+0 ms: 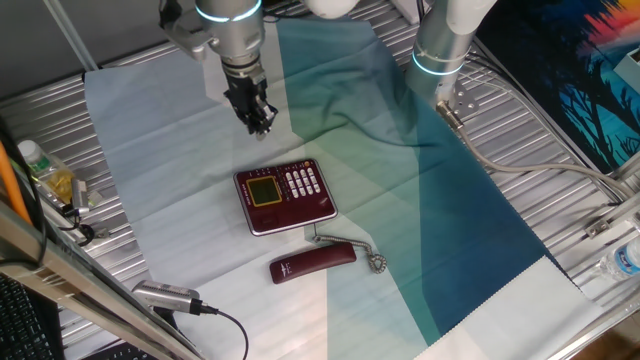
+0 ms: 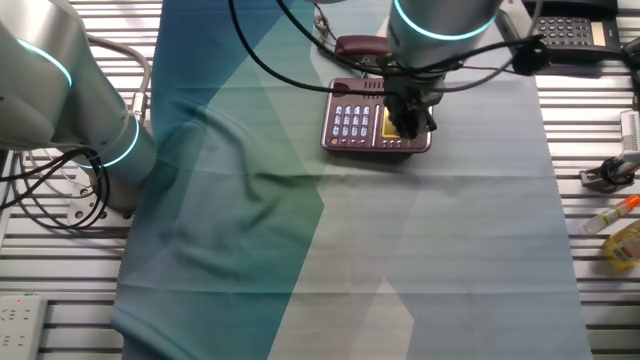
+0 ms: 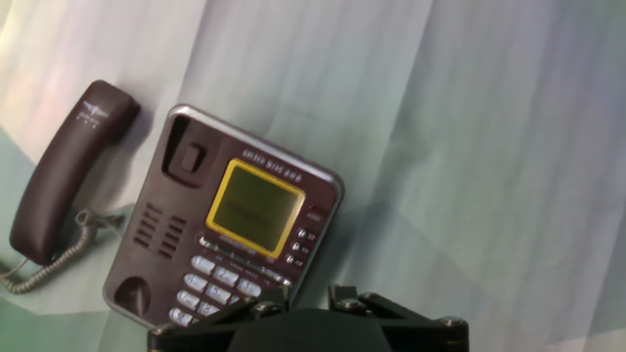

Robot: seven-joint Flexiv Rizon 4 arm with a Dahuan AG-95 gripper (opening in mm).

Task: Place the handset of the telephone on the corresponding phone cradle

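The dark-red telephone [image 1: 285, 195] sits on the cloth with its yellowish display and white keys facing up. It also shows in the other fixed view [image 2: 375, 125] and the hand view [image 3: 230, 230]. The phone cradle [image 3: 161, 230], a recessed strip along the base, holds nothing. The handset [image 1: 312, 263] lies flat on the cloth beside the base, apart from it, joined by a silvery coiled cord [image 1: 375, 262]. It also shows in the hand view [image 3: 68, 166] and the other fixed view [image 2: 360, 45]. My gripper [image 1: 260, 122] hangs above the cloth on the far side of the telephone from the handset. Its fingers look closed and hold nothing.
A grey cylindrical device [image 1: 165, 296] with a black cable lies at the near left table edge. A second robot arm [image 1: 440, 45] stands at the back right. The cloth [image 1: 430, 200] has folds near that arm. Small bottles [image 2: 620, 230] lie off the cloth.
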